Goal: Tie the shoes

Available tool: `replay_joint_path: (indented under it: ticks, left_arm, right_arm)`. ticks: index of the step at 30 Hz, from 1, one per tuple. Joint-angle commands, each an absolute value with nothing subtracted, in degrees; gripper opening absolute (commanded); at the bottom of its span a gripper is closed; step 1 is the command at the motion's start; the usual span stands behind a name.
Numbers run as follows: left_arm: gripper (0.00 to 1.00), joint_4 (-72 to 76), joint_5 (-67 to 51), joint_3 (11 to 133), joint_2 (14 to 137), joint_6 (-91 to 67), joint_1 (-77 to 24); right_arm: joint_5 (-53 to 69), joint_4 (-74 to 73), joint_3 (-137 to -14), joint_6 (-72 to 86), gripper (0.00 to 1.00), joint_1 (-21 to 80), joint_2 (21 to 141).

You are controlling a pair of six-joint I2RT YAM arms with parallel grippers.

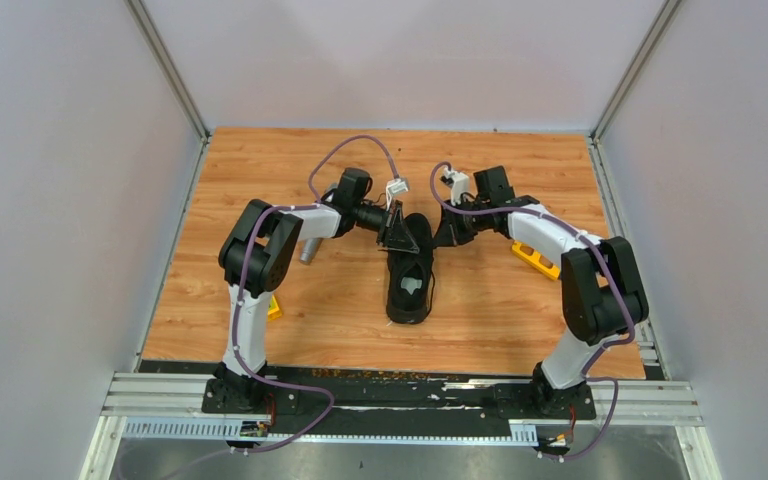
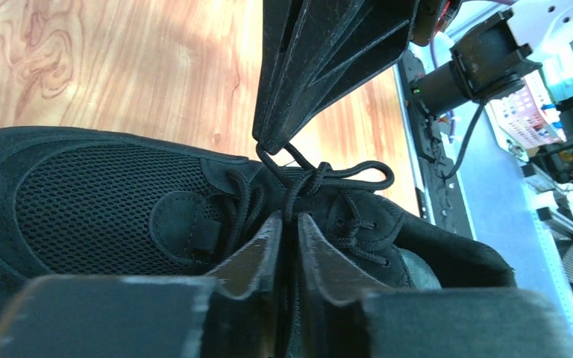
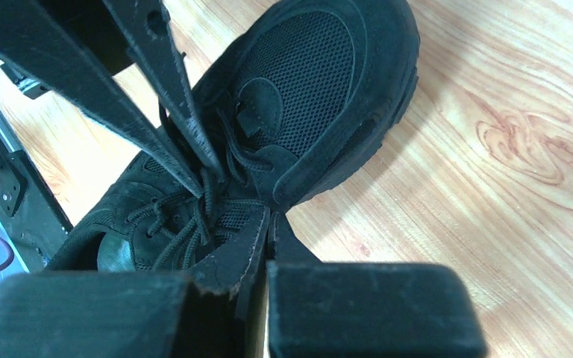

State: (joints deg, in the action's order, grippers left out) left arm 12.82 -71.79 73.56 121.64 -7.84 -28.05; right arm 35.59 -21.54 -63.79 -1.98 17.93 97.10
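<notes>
1. Sneaker (image 1: pixel 407 308), all black, lies near the middle of the tabletop (image 1: pixel 340 310) between the two arms. Its toe points away from the bases and its pale insole shows at the near end.
2. The left arm (image 1: pixel 260 250) rises from its base, folds at the elbow and reaches rightward over the front half of the shoe. The left claw (image 1: pixel 400 240) points nearly sideways at the laces (image 2: pixel 343 175).
3. In the left wrist view, the left claw's fingers (image 2: pixel 257 253) are almost pressed together, and a lace strand runs into the narrow gap between them.
4. The right arm (image 1: pixel 600 280) takes a mirrored pose, folded at the elbow and stretched leftward. The right claw (image 1: pixel 442 238) comes in over the shoe's right side.
5. The right claw's fingers (image 2: pixel 321 67) are pressed together, with a small bend of lace caught at their tip, just beside the left claw's tip.
6. One free loop of lace lies across the tongue toward the heel.
</notes>
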Motion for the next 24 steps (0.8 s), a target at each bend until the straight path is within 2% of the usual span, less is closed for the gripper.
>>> replay_joint_path:
  ticks: [1, 5, 9, 15, 24]
  left_arm:
    - [0.28, 8.87, -66.30, 75.30, 119.67, -2.52, -28.92]
    - [0.40, 7.97, -63.21, 74.28, 115.10, 0.71, -28.66]
    - [0.48, 2.20, -61.73, 74.51, 110.80, 6.30, -27.93]
    - [0.54, -11.56, -58.39, 75.70, 105.44, 20.73, -27.89]
    - [0.58, -9.43, -51.02, 72.06, 98.57, 30.18, -35.26]
  right_arm:
    - [36.60, -19.71, -65.50, -0.62, 0.00, 17.83, 98.78]
    - [37.36, -19.95, -65.74, -0.94, 0.00, 17.81, 98.34]
    - [38.53, -20.27, -65.74, -1.14, 0.00, 17.80, 98.18]
    - [40.91, -20.13, -66.39, -0.51, 0.00, 17.79, 98.51]
    - [42.17, -20.12, -67.15, 1.32, 0.00, 17.80, 98.38]
